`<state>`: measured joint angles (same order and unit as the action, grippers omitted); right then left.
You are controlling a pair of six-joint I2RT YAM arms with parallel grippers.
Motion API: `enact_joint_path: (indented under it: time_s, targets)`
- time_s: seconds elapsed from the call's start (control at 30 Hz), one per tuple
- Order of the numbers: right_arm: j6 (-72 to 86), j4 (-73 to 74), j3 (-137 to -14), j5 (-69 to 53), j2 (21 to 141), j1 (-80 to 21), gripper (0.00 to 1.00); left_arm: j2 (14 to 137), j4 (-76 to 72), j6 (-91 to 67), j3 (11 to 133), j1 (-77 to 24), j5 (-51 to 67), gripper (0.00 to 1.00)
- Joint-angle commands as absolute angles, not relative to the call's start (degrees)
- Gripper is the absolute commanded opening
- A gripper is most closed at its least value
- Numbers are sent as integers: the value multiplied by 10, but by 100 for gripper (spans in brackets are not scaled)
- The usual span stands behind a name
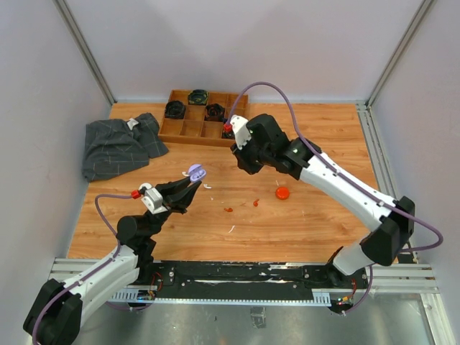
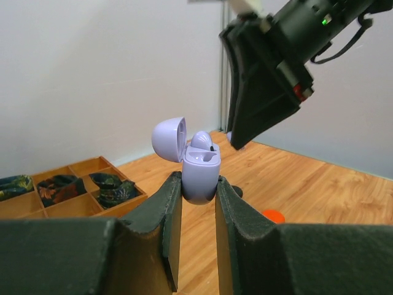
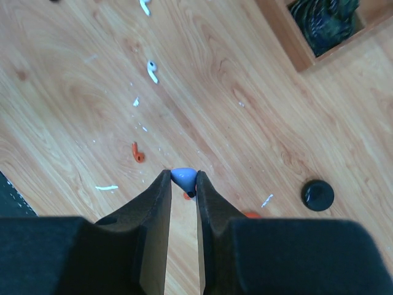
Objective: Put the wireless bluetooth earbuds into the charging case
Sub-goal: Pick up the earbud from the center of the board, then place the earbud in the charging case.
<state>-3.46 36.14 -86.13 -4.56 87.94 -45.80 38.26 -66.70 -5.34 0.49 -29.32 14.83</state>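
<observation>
Lilac charging case is up off the table, lid flipped open. The left gripper is clamped on the lower half of the case body, one pad on each side. One lilac earbud is already seated in the case's well, stem down.

The right gripper hangs just right of the case and a bit beyond it, tips pointing down. It is close but not touching in the left wrist view. Its jaws are pinched together on a lilac-blue earbud; only the rounded end shows between the fingertips.

Loose parts on the table, all placed from the case in the top view:
- white earbud: just beside the case, on its near-right side, lying flat
- orange-red earbuds: two, right of the case and nearer the arm bases, apart from each other
- orange puck: further right of the case, past the orange-red earbuds
- thin white sliver: nearer the bases than the case, too small to identify

The wooden tray sits beyond the case toward the back wall, with dark bundles in several compartments. The grey cloth lies left of the case and beyond it, touching the tray's left end.

The right wrist view also shows a black puck on the table. I can't tell where it sits relative to the case.
</observation>
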Motion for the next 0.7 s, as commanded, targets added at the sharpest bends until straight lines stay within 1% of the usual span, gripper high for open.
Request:
enact_joint_path:
  time_s: [0.0, 0.33, 0.67]
  targets:
    - [3, 276, -830, -52, 822, -489, 17, 385, -689, -44, -66, -289, 146, 0]
    - [50, 87, -753, -78, 752, -558, 16, 393, -699, -47, -67, -289, 153, 0]
    - [88, -50, -706, -102, 754, -601, 16, 395, -706, -48, -67, -289, 163, 0]
